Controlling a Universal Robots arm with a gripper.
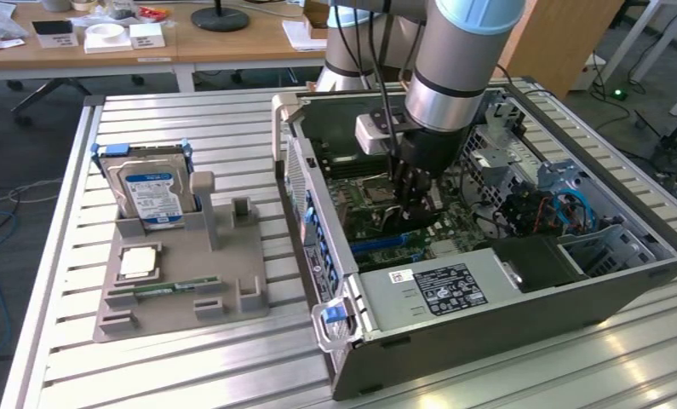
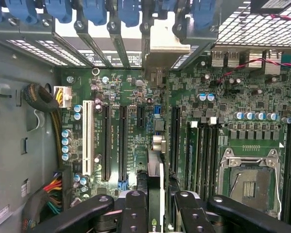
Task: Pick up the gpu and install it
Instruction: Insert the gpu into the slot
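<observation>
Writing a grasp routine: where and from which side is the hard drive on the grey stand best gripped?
Likely the hard drive by its free top, clamping the two flat faces, down from above: it stands upright on edge, bottom sunk in the grey stand.

On table (image 1: 202, 119), computer case (image 1: 611, 285) at the exterior view's right, gpu (image 2: 155, 170) in gripper (image 2: 160, 201) over motherboard (image 2: 136, 97) inside; parts stand (image 1: 168, 319) at the exterior view's left, hard drive (image 1: 151, 192) at its far end.

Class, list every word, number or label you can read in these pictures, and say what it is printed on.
No text reads clearly.
Blue-white label on the hard drive: too small.
Black label on the power supply: too small.
White lettering on the motherboard: blurred.
</observation>
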